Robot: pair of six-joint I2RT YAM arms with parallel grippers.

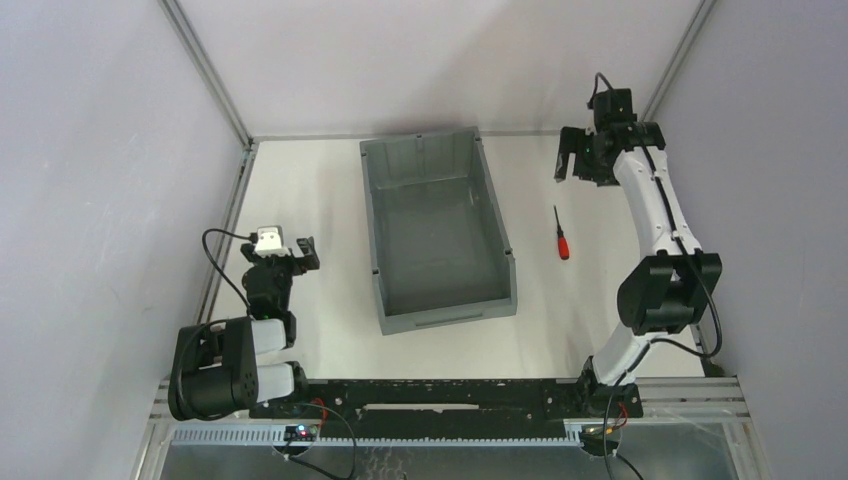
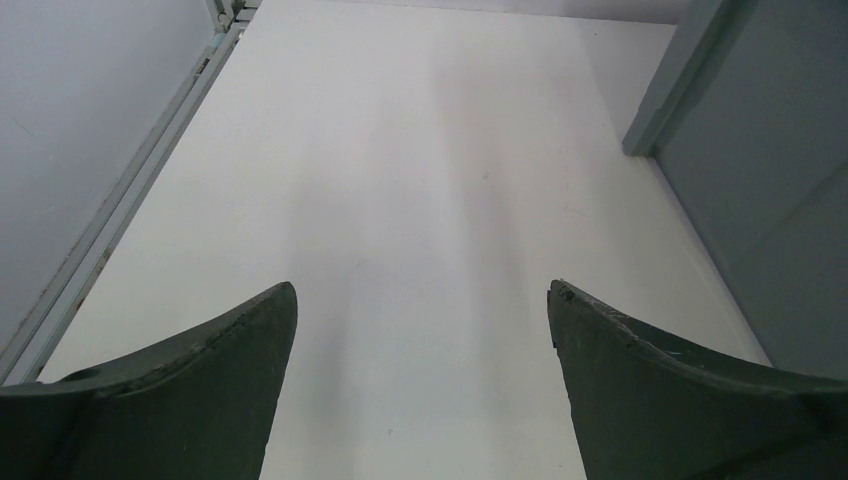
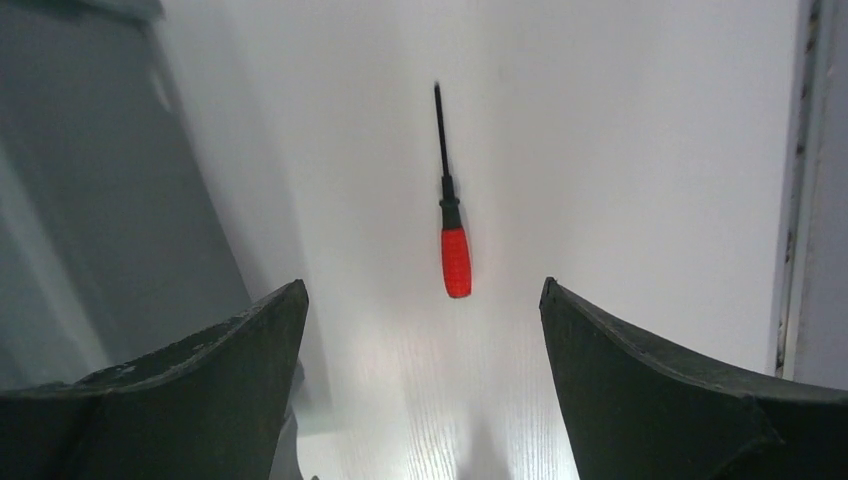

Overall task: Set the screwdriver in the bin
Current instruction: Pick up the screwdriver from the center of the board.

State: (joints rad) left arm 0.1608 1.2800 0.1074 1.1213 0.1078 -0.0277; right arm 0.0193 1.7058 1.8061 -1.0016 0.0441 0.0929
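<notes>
The screwdriver [image 1: 562, 235], with a red handle and thin black shaft, lies on the white table to the right of the bin [image 1: 437, 310]. The bin is large, grey and holds nothing that I can see. My right gripper [image 1: 578, 165] is open and empty, raised over the far right of the table beyond the screwdriver. In the right wrist view the screwdriver [image 3: 452, 225] lies ahead of the open gripper [image 3: 420, 285], handle end nearest, with the bin wall [image 3: 80, 200] at left. My left gripper [image 1: 292, 256] is open and empty, left of the bin.
Metal frame rails [image 1: 228, 215] and grey side walls border the table. In the left wrist view my left gripper [image 2: 422, 287] is over bare table, with the bin's outer wall [image 2: 760, 150] at right. A rail [image 3: 795, 180] runs along the right side in the right wrist view.
</notes>
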